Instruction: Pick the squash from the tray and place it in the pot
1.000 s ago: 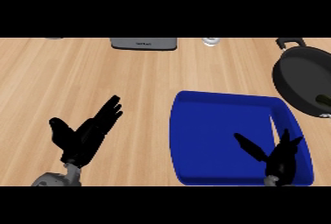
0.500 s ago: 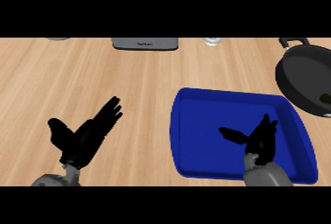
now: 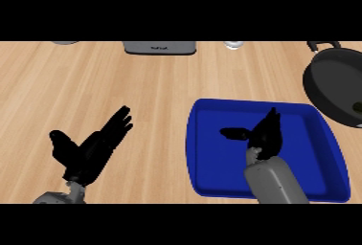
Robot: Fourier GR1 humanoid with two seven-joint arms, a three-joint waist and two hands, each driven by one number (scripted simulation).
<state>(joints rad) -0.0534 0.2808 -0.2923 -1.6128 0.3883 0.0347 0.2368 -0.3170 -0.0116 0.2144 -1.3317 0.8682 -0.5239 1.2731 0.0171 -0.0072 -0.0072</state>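
Note:
The blue tray (image 3: 212,182) lies on the wooden counter at the lower right, and nothing lies on its visible floor. My right hand (image 3: 265,136) hovers over the tray's middle, open, fingers straight and thumb spread to the left, holding nothing. The black pot (image 3: 326,86) stands at the right edge, beyond the tray. A small dark olive-green piece, probably the squash (image 3: 356,106), shows inside the pot at the view's border. At the lower left, my left hand (image 3: 88,153) rests open with its fingers up.
A grey appliance (image 3: 159,47) stands at the counter's far edge, with a small glass item (image 3: 233,45) to its right. Another grey object (image 3: 65,42) peeks in at the top left. Bare wood spreads between my left hand and the tray.
My right hand has moved from the tray's lower right corner leftward and further in, over the tray's middle. The left hand has stayed put.

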